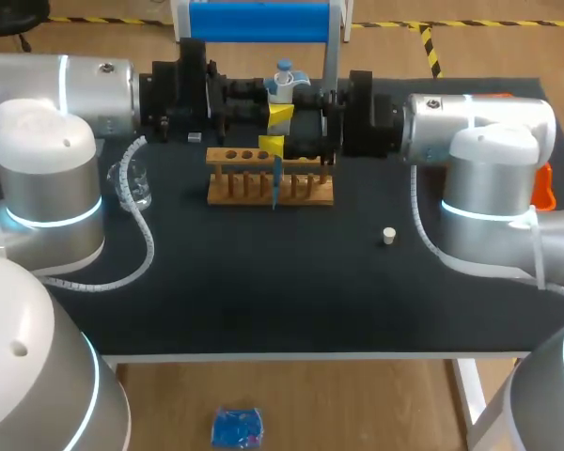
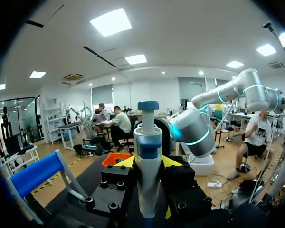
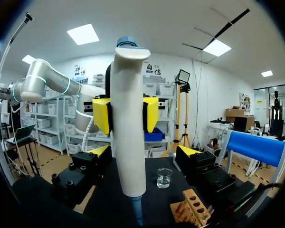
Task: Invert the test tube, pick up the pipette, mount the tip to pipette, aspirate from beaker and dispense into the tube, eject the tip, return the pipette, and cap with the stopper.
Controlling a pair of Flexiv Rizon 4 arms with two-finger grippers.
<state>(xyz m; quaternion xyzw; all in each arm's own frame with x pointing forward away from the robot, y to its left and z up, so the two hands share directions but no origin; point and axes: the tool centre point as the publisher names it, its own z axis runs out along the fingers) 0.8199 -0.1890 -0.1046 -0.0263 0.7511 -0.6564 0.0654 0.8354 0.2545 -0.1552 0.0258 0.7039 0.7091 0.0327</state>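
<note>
Table [image 1: 263, 291], pipette [image 2: 148, 166] apparently in half-hidden left jaws

No legible text, label, number or sign on pipette [image 1: 282, 85], rack [image 1: 305, 193] or other table items.
</note>
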